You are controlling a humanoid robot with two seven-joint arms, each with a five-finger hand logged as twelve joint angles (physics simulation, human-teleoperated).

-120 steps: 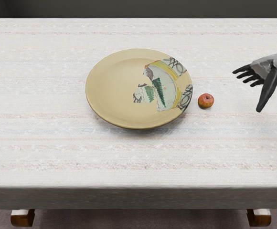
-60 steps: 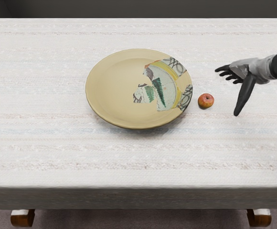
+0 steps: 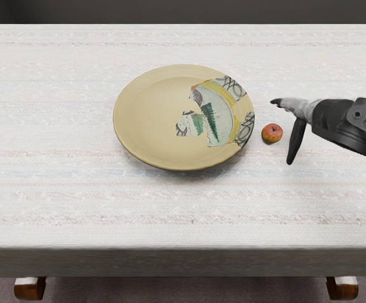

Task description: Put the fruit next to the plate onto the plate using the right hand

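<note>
One fruit point(image 3: 272, 133) just beside plate point(image 3: 139, 104) | small, light, round, likely rolls | your right hand point(image 3: 298, 115) fingers apart, empty | pinch it across its middle.

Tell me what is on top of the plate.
On the plate only its own painted pattern shows. The fruit lies on the table off its right rim, not touching it. The right hand, open, is beside the fruit and covers none of the plate.
</note>
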